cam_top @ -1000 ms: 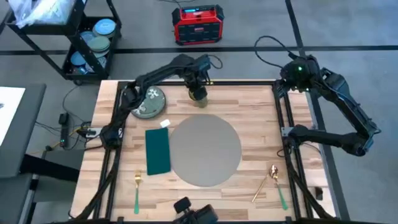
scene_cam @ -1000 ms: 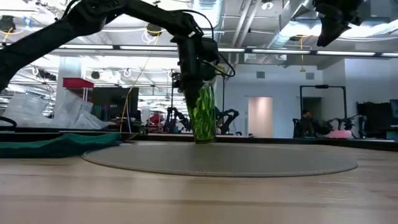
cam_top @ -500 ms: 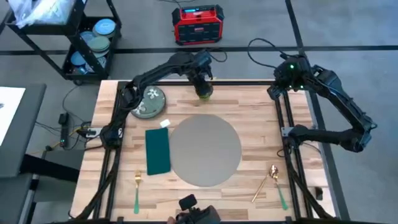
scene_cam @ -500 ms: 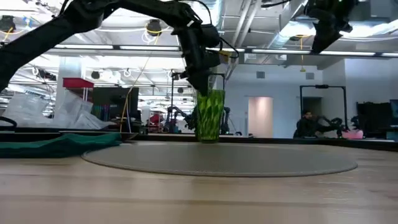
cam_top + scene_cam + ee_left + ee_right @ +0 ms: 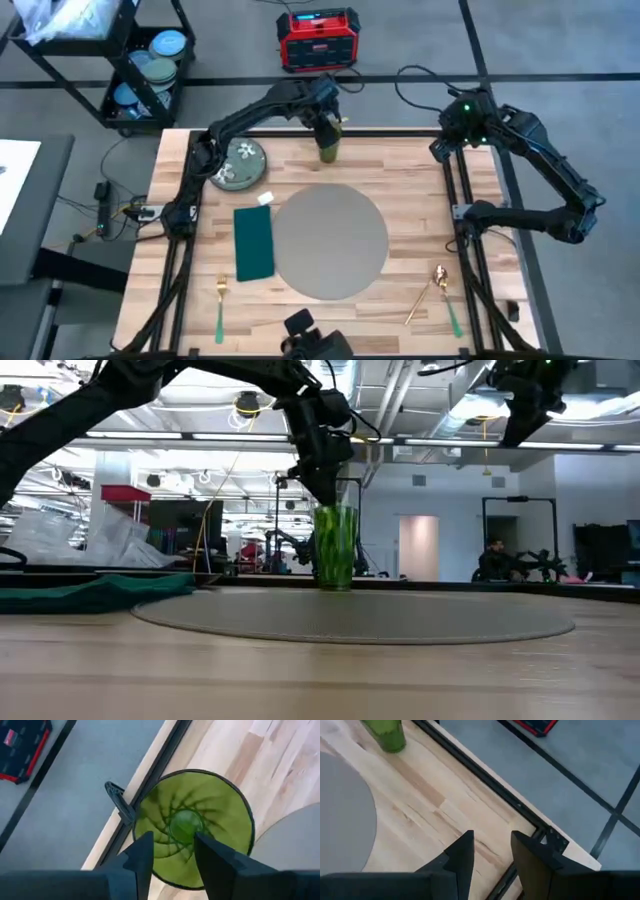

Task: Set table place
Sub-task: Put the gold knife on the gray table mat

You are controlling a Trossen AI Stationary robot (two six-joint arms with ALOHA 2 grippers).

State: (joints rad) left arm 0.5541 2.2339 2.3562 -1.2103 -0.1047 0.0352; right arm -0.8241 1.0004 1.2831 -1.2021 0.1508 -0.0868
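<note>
Butcher-block table (image 5: 420, 190) with black rails along its edges, seen whole from above. Round grey placemat (image 5: 330, 240) flat near the table's middle, plain and bare, taken here as the landmark. Left arm stretched over the far side of the table, its gripper (image 5: 327, 125) poised just above the green glass (image 5: 329, 150). Fingers (image 5: 142, 857) parted a little over the glass's open mouth in the left wrist view, clear of the rim in the low view and gripping nothing. Right arm folded beyond the right edge of the table, its gripper (image 5: 447, 140) raised high near the far right corner, well apart from the placemat. Fingers (image 5: 462, 855) there set a narrow way apart, empty. Dark teal napkin (image 5: 253, 242) lengthwise just beside the placemat's left edge, a small white tag (image 5: 265, 198) at its far end. Green floral plate (image 5: 239, 164) farther off, past the napkin toward the far left corner. Green glass upright on bare wood just beyond the placemat's far edge, close to the back rail. Fork (image 5: 220, 303) with a green handle toward the near left of the placemat; gold spoon (image 5: 430, 290) and a second green-handled piece (image 5: 451, 316) toward its near right.
</note>
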